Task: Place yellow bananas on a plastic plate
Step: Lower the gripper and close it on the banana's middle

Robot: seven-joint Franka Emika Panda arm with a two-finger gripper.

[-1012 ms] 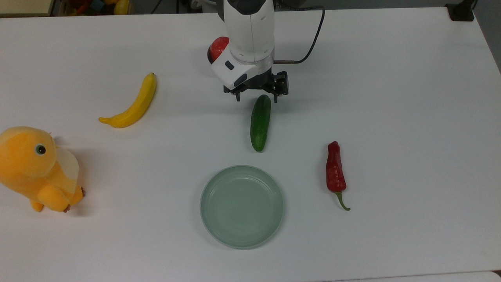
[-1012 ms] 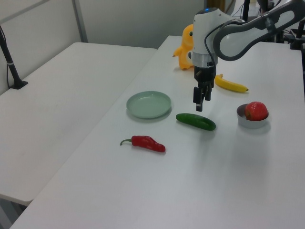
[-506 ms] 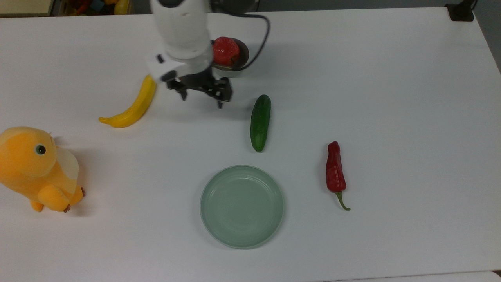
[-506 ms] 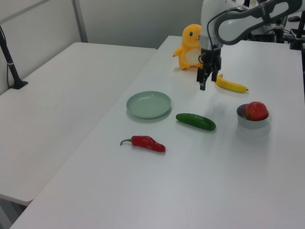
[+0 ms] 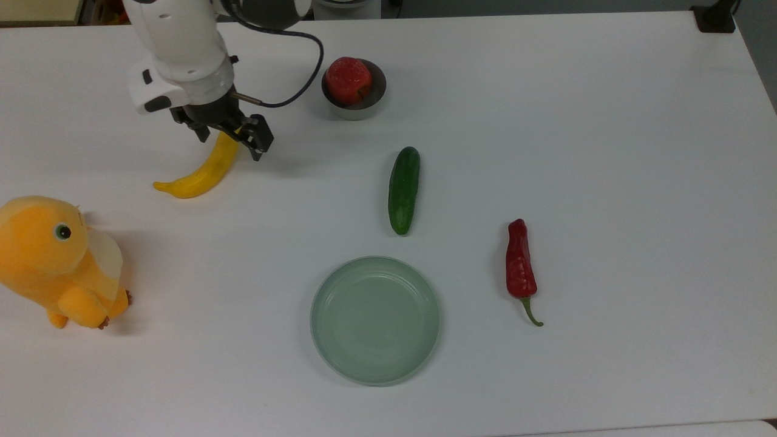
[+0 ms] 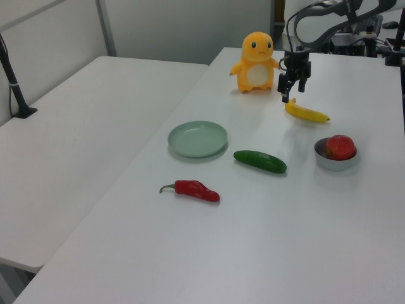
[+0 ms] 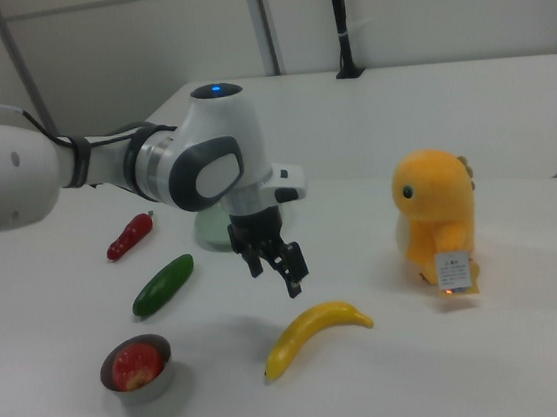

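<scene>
The yellow banana (image 5: 203, 170) lies on the white table at the top view's left, curved, with its tip pointing toward the plush toy. My gripper (image 5: 229, 141) hangs open over the banana's upper end, nothing between its fingers. In the right view the gripper (image 7: 274, 274) is well above the banana (image 7: 313, 333), not touching it. The pale grey-green plastic plate (image 5: 375, 320) sits empty near the table's front middle, far from the banana. In the left view the gripper (image 6: 290, 94) is just beyond the banana (image 6: 307, 113), and the plate (image 6: 197, 138) lies nearer the camera.
A green cucumber (image 5: 403, 189) lies between the plate and a small metal bowl (image 5: 354, 109) holding a red fruit (image 5: 347, 79). A red chili pepper (image 5: 521, 267) lies right of the plate. A yellow-orange plush toy (image 5: 57, 261) stands at the top view's left edge.
The arm has swept toward the top view's left, from above the cucumber's end to above the banana's upper end. The gripper has stayed open and turned a little. The objects have not moved.
</scene>
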